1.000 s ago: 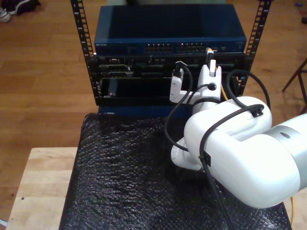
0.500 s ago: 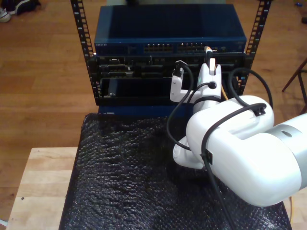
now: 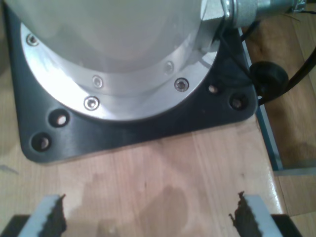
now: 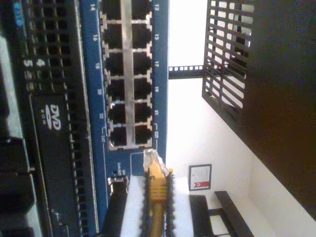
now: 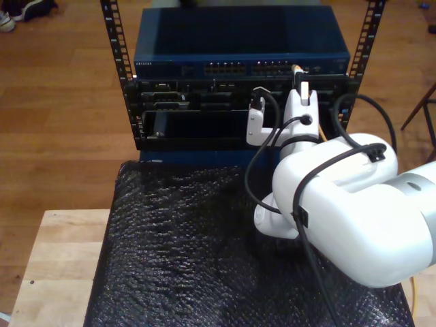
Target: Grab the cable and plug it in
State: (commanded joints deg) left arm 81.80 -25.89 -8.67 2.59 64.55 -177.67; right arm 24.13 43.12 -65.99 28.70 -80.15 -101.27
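Observation:
My second gripper (image 4: pixel 157 183) is shut on the yellow-orange cable (image 4: pixel 156 193) just behind its clear plug (image 4: pixel 150 159). The plug tip sits a short way from the end of the blue switch's port block (image 4: pixel 126 89), apart from it. In the exterior view the second gripper (image 5: pixel 300 83) reaches up to the blue switch (image 5: pixel 242 48) and holds the plug (image 5: pixel 297 69) at the switch's port row (image 5: pixel 272 67). My first gripper (image 3: pixel 150 218) is open with nothing between its serrated fingers (image 3: pixel 53 217), above a wooden tabletop (image 3: pixel 163 177).
Black rack units (image 5: pixel 197 112) sit under the switch between perforated rack posts (image 5: pixel 116 48). A black bubble-wrap mat (image 5: pixel 177 252) covers the table. The bulky white arm (image 5: pixel 347 211) trails black cables. A black base plate (image 3: pixel 123 133) with a metal flange lies ahead of the first gripper.
The second arm's white body has swung slightly toward the exterior view's right. The plug stays at the switch's port row.

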